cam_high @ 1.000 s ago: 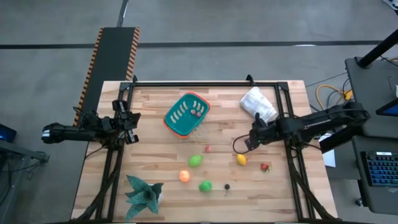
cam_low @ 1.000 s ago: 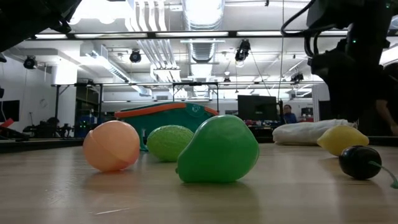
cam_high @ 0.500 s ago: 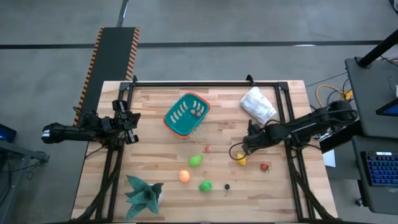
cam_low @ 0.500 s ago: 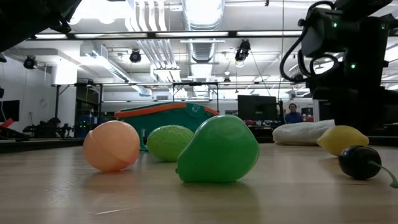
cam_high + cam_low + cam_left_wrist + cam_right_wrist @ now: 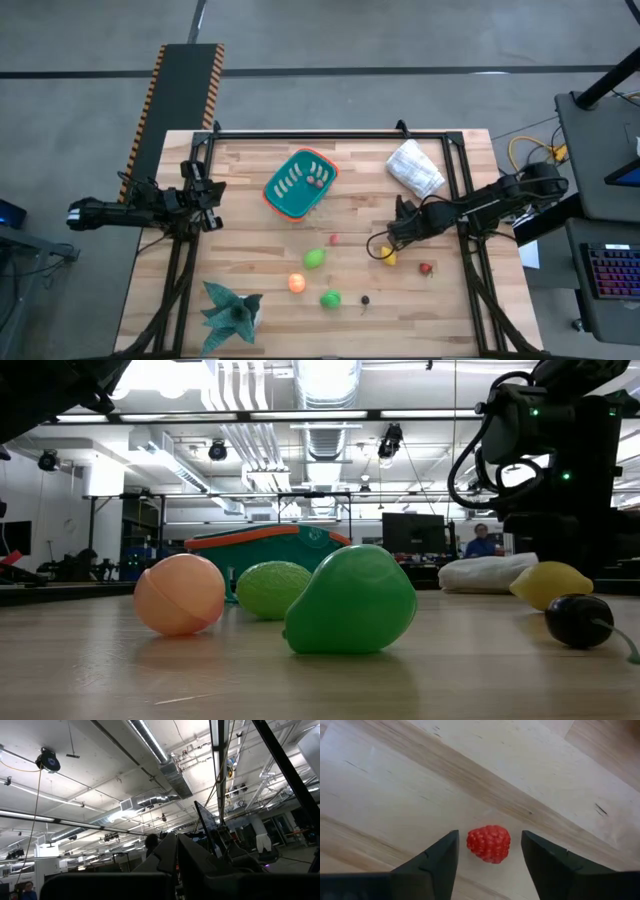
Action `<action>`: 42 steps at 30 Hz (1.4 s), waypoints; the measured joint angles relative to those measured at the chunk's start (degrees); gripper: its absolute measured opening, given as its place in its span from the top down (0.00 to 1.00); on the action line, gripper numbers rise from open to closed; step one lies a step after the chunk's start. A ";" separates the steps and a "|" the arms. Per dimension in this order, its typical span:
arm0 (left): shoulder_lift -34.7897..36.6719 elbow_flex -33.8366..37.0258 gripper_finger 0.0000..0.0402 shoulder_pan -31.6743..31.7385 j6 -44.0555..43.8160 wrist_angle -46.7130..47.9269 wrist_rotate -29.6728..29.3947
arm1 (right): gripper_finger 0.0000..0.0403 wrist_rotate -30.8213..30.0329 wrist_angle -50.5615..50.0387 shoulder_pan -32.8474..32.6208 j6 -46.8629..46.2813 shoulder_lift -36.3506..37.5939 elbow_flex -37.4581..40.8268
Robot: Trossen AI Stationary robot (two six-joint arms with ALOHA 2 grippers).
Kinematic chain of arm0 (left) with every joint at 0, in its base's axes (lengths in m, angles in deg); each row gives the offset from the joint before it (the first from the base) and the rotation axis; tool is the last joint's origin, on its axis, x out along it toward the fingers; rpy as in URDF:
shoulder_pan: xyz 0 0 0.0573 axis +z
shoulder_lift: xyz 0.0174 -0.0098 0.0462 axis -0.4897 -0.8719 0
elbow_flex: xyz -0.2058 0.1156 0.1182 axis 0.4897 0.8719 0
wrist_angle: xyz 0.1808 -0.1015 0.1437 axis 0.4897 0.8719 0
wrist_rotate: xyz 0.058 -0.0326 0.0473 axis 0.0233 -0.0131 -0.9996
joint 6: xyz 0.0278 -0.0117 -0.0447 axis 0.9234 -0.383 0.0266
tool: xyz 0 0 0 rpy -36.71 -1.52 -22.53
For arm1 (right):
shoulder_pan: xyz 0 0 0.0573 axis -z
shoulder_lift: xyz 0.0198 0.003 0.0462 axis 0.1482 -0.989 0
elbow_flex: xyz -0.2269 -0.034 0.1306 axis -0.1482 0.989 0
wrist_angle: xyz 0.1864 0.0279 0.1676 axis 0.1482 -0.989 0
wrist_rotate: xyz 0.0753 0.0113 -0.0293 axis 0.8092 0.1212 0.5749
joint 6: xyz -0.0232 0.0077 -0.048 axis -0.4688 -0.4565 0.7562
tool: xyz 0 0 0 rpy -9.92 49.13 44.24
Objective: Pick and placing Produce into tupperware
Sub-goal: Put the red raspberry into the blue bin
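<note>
Right gripper (image 5: pixel 392 238), fingers spread, poised low over the table with a red raspberry (image 5: pixel 489 843) lying untouched between them, apparently aligned for pickup toward the tupperware (image 5: pixel 283 205), well apart; left gripper (image 5: pixel 205 195) parked at the table's edge, fingers closed.

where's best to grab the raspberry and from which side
Across its widest middle, coming straight down: the raspberry is small, rounded and lies alone on the bare table. The open right pincer straddles it, one finger each side. The left pincer waits at the table's left edge.
</note>
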 joint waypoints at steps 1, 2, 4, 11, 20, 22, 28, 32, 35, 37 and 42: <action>0.00 0.00 1.00 -0.02 0.00 0.02 0.00 | 0.51 0.01 -0.05 0.00 0.06 0.11 0.01; 0.00 0.00 1.00 -0.02 0.00 0.02 -0.02 | 0.53 0.02 -0.17 0.02 0.36 0.23 0.03; 0.00 0.00 1.00 -0.02 0.00 0.01 -0.02 | 0.58 0.00 -0.11 0.00 1.02 0.31 0.03; 0.00 0.00 1.00 -0.01 0.00 0.01 -0.02 | 0.75 0.02 -0.15 0.00 1.67 0.37 0.01; 0.00 0.00 1.00 -0.02 0.00 0.00 -0.02 | 0.77 0.20 0.09 0.02 4.24 0.67 -0.01; 0.00 0.00 1.00 0.00 0.00 0.02 -0.02 | 0.77 -0.22 0.59 0.02 4.76 0.92 -0.43; 0.00 -0.01 1.00 -0.01 0.01 0.00 -0.02 | 0.78 -7.01 6.61 0.02 10.57 3.65 -3.02; 0.00 -0.02 1.00 0.00 0.00 0.02 -0.04 | 0.78 -10.92 21.10 0.87 21.62 6.34 -3.34; 0.00 0.00 1.00 0.00 0.02 0.00 -0.02 | 0.79 -11.31 35.19 2.79 30.74 7.13 -3.31; 0.00 -0.02 1.00 -0.02 0.00 0.00 -0.02 | 0.79 -10.88 43.20 4.48 36.60 7.13 -3.29; 0.00 -0.02 1.00 -0.02 0.00 -0.03 -0.04 | 0.79 -4.43 57.67 10.41 45.97 4.90 -3.22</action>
